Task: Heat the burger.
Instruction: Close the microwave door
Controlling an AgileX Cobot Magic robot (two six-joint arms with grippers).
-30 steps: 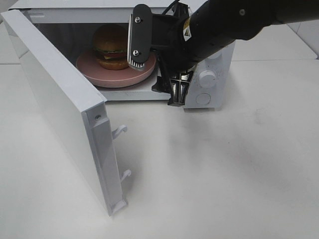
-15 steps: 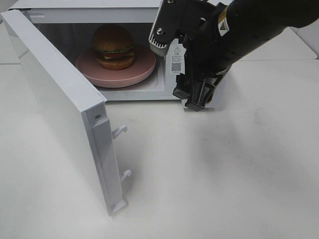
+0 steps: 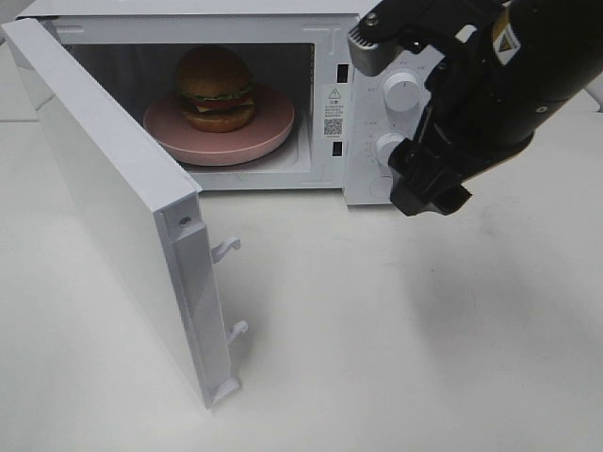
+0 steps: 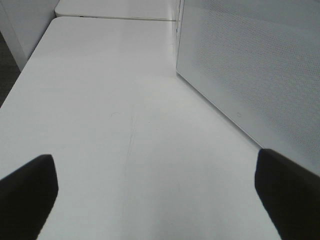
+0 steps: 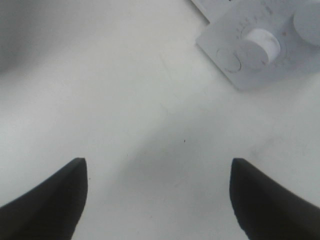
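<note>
Loading looks done: the glossy golden-brown burger (image 3: 215,88), layered with lettuce, tomato and a dark patty, sits on a round pink plate (image 3: 275,127) inside the boxy white microwave oven (image 3: 188,8), which stands along the far edge of the white surface (image 3: 377,330). We judge the step in hand to be shutting the oven. Its white hinged door (image 3: 94,188) stands wide, swung out toward the near left corner of the surface, with two white latch hooks (image 3: 226,248) exposed.

The right gripper (image 5: 159,197) hangs over the surface just in front of the control panel, jaws spread apart and holding nothing. The left gripper (image 4: 155,195) is out of the high view. Its own camera shows jaws fully apart and empty, low over the surface, with a perforated white panel close by that we take to be the door's outer face.

Next, we think, the door needs a push on that outer face near its free edge until the hooks catch. Only then should the upper white round knob (image 3: 402,91) or the lower one (image 3: 390,147) be turned.

Writing is scarce. A white sticker (image 3: 334,111) on the cavity frame carries a warning triangle, lines of print and a square code, all too small for us to read. We see no brand name.
</note>
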